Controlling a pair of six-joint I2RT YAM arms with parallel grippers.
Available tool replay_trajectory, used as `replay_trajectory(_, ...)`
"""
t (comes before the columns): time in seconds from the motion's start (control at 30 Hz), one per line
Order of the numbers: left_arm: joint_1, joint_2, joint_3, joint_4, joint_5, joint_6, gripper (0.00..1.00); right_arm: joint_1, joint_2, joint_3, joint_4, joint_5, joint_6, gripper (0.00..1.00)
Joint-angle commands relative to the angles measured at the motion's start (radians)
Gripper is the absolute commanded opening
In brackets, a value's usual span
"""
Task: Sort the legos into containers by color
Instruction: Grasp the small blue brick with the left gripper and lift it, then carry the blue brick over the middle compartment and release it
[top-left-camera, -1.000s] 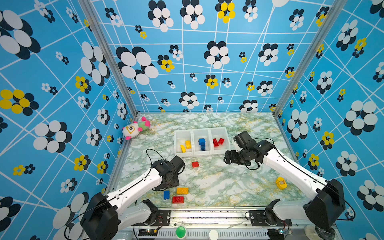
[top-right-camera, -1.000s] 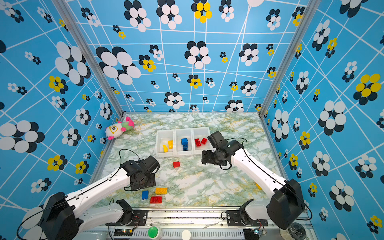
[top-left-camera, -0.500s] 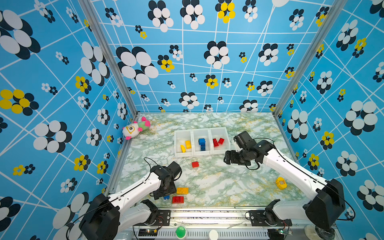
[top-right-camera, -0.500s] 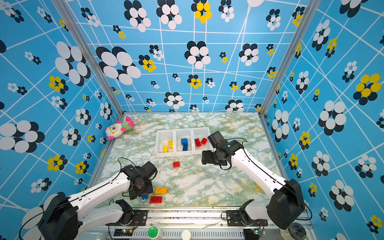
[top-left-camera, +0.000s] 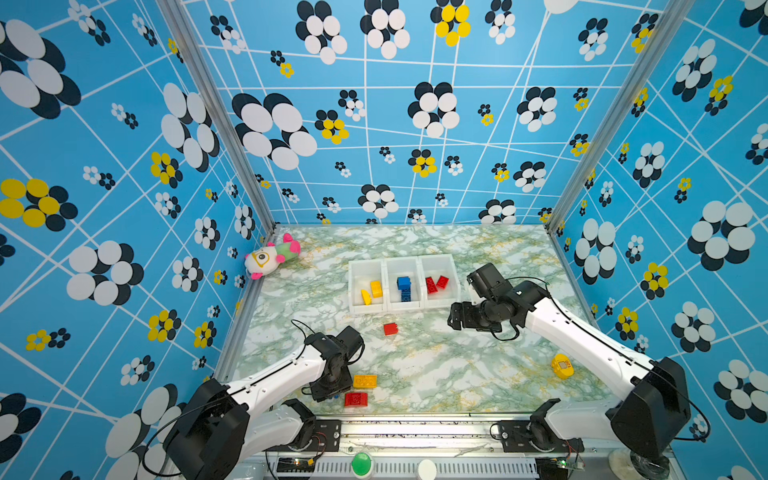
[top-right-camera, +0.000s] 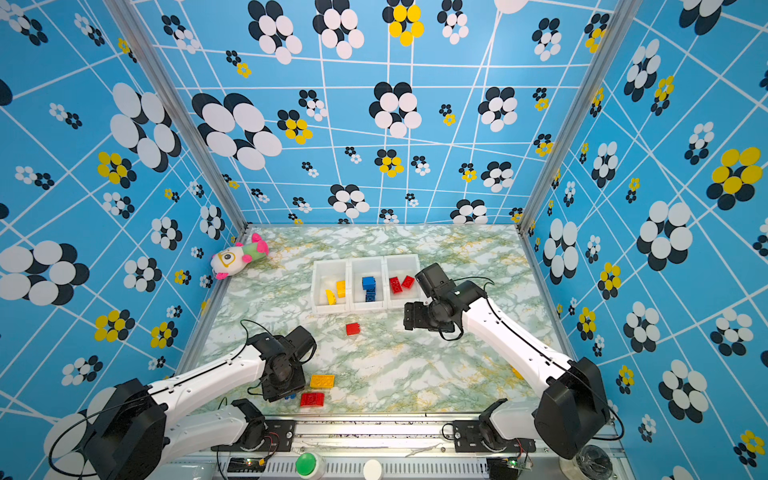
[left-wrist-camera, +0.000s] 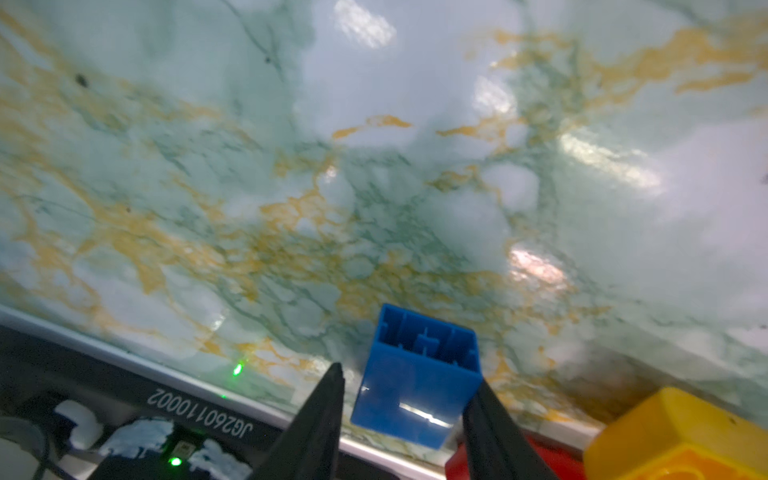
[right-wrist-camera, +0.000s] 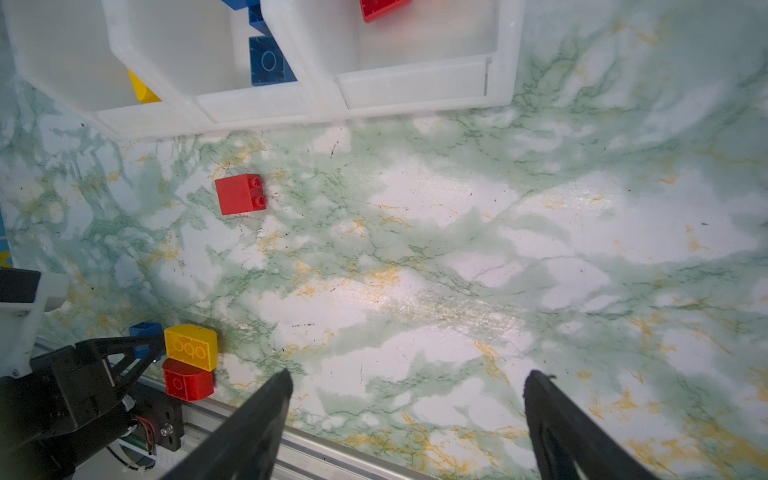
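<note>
Blue brick (left-wrist-camera: 415, 386) between left tool (left-wrist-camera: 409, 374) fingers (left-wrist-camera: 490, 415), well in front of containers (top-left-camera: 403, 308): one finger touching, sliver of gap at the other, can't tell if clamped. Loose: 1 yellow brick (top-left-camera: 365, 380), 2 red bricks (top-left-camera: 355, 400), 1 round yellow piece (top-left-camera: 562, 365); the 3 containers hold 2 yellow, 2 blue, 2 red. Right tool (right-wrist-camera: 411, 374) spread wide, empty, just beside containers.

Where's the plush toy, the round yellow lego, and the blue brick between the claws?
plush toy (top-left-camera: 254, 262): top view, white face.
round yellow lego (top-left-camera: 562, 365): top view, labelled top.
blue brick (left-wrist-camera: 415, 386): left wrist view, side face.
</note>
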Motion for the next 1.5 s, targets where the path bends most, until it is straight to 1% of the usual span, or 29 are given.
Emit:
replay_trajectory(0.0, 0.008, -0.001, 0.006, -0.014, -0.006, -0.006, 0.37, 0.007, -0.013, -0.012, -0.009, 0.001, -0.002, 0.90)
replay_trajectory(0.17, 0.005, -0.016, 0.042, -0.041, -0.029, 0.003, 0.22, 0.007, -0.018, -0.020, -0.004, 0.001, 0.003, 0.90)
replay_trajectory(0.27, -0.001, -0.022, 0.086, -0.058, -0.058, 0.012, 0.18, 0.007, -0.022, -0.022, -0.002, 0.002, 0.008, 0.90)
replay_trajectory(0.4, -0.026, -0.007, 0.186, -0.057, -0.108, 0.038, 0.14, 0.007, -0.025, -0.021, -0.002, 0.004, 0.009, 0.89)
replay_trajectory(0.5, -0.058, 0.042, 0.278, -0.036, -0.152, 0.080, 0.13, 0.007, -0.027, -0.023, -0.002, 0.005, 0.011, 0.90)
replay_trajectory(0.63, -0.104, 0.135, 0.408, 0.008, -0.183, 0.143, 0.12, 0.006, -0.030, -0.018, -0.002, 0.008, 0.012, 0.90)
replay_trajectory(0.73, -0.134, 0.221, 0.495, 0.048, -0.184, 0.187, 0.12, 0.007, -0.033, -0.014, -0.006, 0.011, 0.013, 0.90)
replay_trajectory(0.87, -0.152, 0.322, 0.594, 0.100, -0.162, 0.232, 0.11, 0.008, -0.034, -0.009, -0.011, 0.015, 0.012, 0.90)
replay_trajectory(1.13, -0.136, 0.500, 0.798, 0.186, -0.117, 0.323, 0.10, 0.007, -0.038, -0.007, -0.019, 0.020, 0.011, 0.90)
replay_trajectory(1.47, -0.047, 0.746, 1.083, 0.246, -0.080, 0.413, 0.09, 0.007, -0.034, 0.013, -0.025, 0.022, 0.009, 0.90)
